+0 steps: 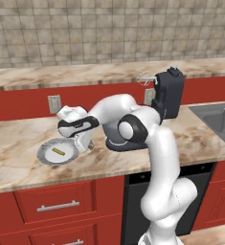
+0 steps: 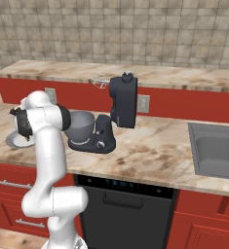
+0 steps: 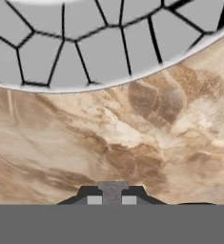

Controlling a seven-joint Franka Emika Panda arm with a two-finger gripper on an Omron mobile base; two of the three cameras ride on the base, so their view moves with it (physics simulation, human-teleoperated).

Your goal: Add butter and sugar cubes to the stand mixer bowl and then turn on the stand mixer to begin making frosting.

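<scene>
Left base view: the hand hangs low over the marble surface, just beside the right rim of the plate; whether it touches that rim cannot be told. The butter lies flat on the plate's white middle, its long axis running from upper left to lower right, aslant to the surface's front edge. The plate sits near that front edge, with bare marble to its left and behind it up to the red wall with an outlet. Right of the hand the stand mixer stands with its head tilted up and its whisk pointing left; the arm's elbow covers its bowl. Farther right the sink is sunk into the surface.

Right base view: the arm's upper part hides part of the hand. The stand mixer bowl stands upright on the mixer's base, open at the top, with the raised head well above it. A sliver of the plate shows at the far left, behind the arm. Open marble runs between mixer and sink.

Hand view: the plate's grey, cracked-pattern rim curves across the top; below it is bare marble. The two finger tips stand close together, a small grey-brown block held between them.
</scene>
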